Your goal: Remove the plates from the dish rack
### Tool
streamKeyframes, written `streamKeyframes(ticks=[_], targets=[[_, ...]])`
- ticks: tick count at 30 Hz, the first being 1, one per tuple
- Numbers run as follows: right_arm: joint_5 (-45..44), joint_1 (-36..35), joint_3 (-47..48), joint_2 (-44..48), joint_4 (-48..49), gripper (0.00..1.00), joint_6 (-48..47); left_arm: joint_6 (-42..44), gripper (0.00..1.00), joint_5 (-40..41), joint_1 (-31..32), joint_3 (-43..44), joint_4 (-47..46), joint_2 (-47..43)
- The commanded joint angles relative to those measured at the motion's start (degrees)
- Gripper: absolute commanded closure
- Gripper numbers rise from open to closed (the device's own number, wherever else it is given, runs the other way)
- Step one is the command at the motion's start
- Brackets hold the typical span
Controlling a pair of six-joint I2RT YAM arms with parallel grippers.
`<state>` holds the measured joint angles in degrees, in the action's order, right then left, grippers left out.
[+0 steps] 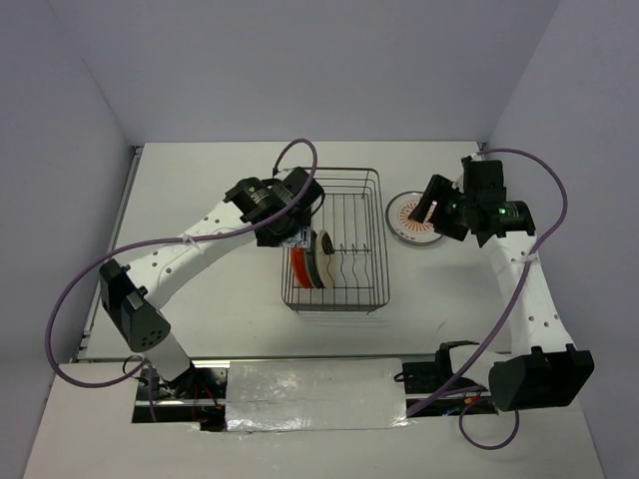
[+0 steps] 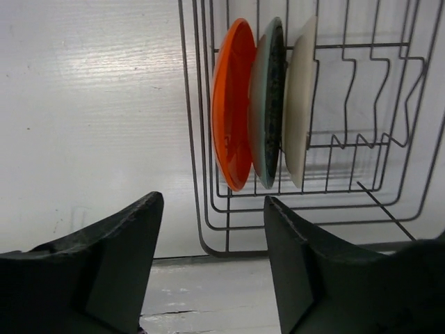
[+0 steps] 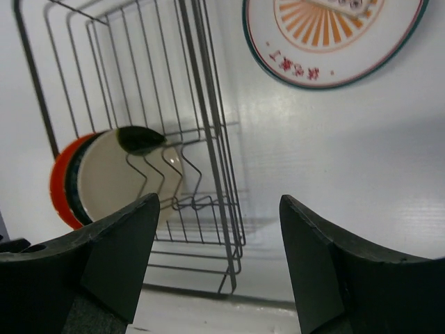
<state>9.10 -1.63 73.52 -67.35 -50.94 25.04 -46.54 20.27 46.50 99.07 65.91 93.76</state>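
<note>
Dish rack: the dark wire dish rack (image 1: 377, 215) sits mid-table, right between the two arms.
Plates in the rack: three stand on edge at its near-left end. That's the orange-red plate (image 2: 233, 104), the speckled dark plate (image 2: 272, 104) and the cream plate (image 2: 299, 97), packed side by side in the prong dividers (image 2: 348, 146).
Plate outside: a patterned plate (image 3: 334, 42) with an orange-rayed centre and a teal rim lies flat on the white table (image 1: 200, 170), just right of the rack and clear of it.
Left gripper: the left gripper (image 2: 212, 264) hangs over the rack's left side by the plates, fingers spread, nothing between them.
Right gripper: the right gripper (image 3: 219, 257) is over the patterned plate, jaws wide apart and holding nothing.
In the way: from the right wrist, the rack's wavy prongs cross in front of the cream plate.
Hidden or cut off: in the top view the left wrist covers the rack's left rim, and the right gripper covers part of the patterned plate. The right wrist view cuts that plate off at the top.
Hard to make out: a dark glossy shape (image 3: 139, 139) sits at the cream plate's upper edge, and I can't tell what it is.
</note>
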Motion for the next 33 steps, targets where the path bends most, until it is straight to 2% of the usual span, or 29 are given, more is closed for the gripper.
streamKeyframes(ticks=[1,2,9,15,20,21,24,28,31,33], targets=[[0.48,-0.74,-4.08,1.34,-2.15,0.23,0.28,-2.32,0.29,3.54,0.26,-2.03,-0.87,1.69],[0.39,-0.66,-4.43,2.30,-2.32,0.23,0.10,-2.06,0.33,3.46,0.26,-2.30,-1.31,1.87],[0.74,-0.92,-5.84,3.72,-3.73,0.23,-1.48,-2.06,0.40,4.51,0.26,-5.46,-6.84,3.80],[1.53,-1.10,-5.40,5.12,-4.43,0.23,-1.83,-2.67,0.56,5.12,0.26,-6.78,-7.90,6.61],[1.36,-1.01,-3.65,5.65,-5.58,0.23,-2.10,-3.73,0.64,5.57,0.26,-8.54,-8.69,7.32],[1.44,-1.10,-3.38,5.65,-5.84,0.23,-2.18,-3.90,0.70,5.83,0.26,-8.45,-8.61,7.41],[1.36,-1.10,-2.33,5.74,-6.54,0.23,-2.27,-4.08,0.79,6.09,0.34,-7.40,-7.82,7.76],[0.92,-1.01,-0.92,5.92,-7.33,0.23,-2.27,-5.04,0.82,7.76,0.26,-5.21,-5.27,7.14],[0.74,-1.10,-0.22,6.00,-7.77,0.23,-2.27,-5.83,0.88,9.43,0.26,-1.61,-2.11,6.97],[0.83,-1.10,0.05,6.09,-8.04,0.23,-2.27,-6.63,0.97,10.92,0.26,0.15,0.79,6.79]])
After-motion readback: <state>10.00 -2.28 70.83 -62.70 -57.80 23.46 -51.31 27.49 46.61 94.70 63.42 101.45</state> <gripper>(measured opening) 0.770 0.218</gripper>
